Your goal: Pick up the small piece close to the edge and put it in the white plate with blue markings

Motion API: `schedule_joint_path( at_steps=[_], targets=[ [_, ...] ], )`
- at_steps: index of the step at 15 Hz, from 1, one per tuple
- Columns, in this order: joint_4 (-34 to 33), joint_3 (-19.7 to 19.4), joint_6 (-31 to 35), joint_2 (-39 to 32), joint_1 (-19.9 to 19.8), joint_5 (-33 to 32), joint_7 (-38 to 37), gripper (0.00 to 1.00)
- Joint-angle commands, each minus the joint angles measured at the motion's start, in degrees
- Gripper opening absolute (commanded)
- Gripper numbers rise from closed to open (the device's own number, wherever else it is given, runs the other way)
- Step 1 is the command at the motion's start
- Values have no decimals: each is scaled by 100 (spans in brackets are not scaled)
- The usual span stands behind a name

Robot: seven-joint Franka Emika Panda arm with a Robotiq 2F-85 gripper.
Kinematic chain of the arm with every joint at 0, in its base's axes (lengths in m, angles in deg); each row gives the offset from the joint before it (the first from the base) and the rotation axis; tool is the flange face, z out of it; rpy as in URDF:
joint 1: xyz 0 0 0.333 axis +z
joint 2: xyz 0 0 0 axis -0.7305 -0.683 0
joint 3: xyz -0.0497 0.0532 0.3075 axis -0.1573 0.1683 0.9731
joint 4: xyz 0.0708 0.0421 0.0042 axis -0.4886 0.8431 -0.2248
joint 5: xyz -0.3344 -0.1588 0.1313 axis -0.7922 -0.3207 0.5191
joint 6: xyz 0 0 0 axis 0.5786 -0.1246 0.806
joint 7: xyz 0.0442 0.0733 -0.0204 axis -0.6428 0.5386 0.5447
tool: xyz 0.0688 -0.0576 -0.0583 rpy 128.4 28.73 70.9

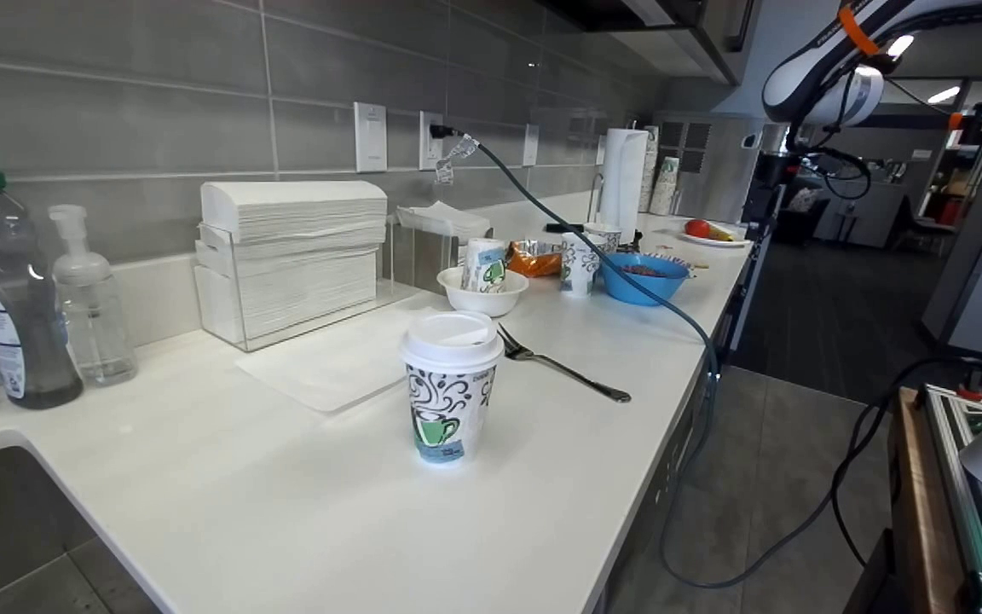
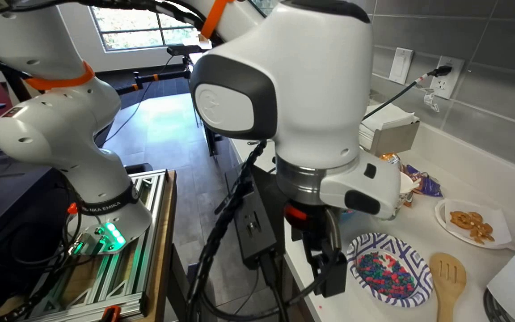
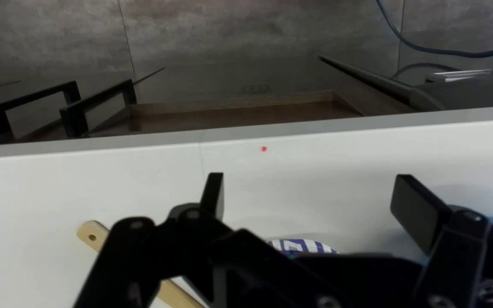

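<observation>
A tiny red piece (image 3: pixel 264 149) lies on the white counter close to its front edge in the wrist view. It also shows as a small speck (image 2: pixel 320 307) in an exterior view. The white plate with blue markings (image 2: pixel 424 273) holds many small coloured pieces. Only part of its rim (image 3: pixel 298 245) shows in the wrist view, the rest hidden behind the gripper. My gripper (image 3: pixel 309 184) is open and empty, its fingers wide apart above the counter. The red piece lies beyond the fingertips, towards the edge. The gripper (image 2: pixel 327 273) also shows beside the plate in an exterior view.
A wooden slotted spatula (image 2: pixel 447 277) lies beside the plate. A blue bowl (image 1: pixel 646 286) stands nearby. A plate of pretzels (image 2: pixel 441 219) sits towards the wall. A cable (image 1: pixel 670 307) hangs across the counter. Black handles (image 3: pixel 73 92) and an open drawer (image 3: pixel 238 113) lie below the edge.
</observation>
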Motion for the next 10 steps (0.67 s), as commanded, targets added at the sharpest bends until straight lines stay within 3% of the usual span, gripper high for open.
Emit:
schedule_joint_path(
  at_steps=[1,10],
  targets=[
    [-274,100,250,-559,-308,87,123,100],
    [-474,748,1071,-1432,-828,786,715,100]
  ],
)
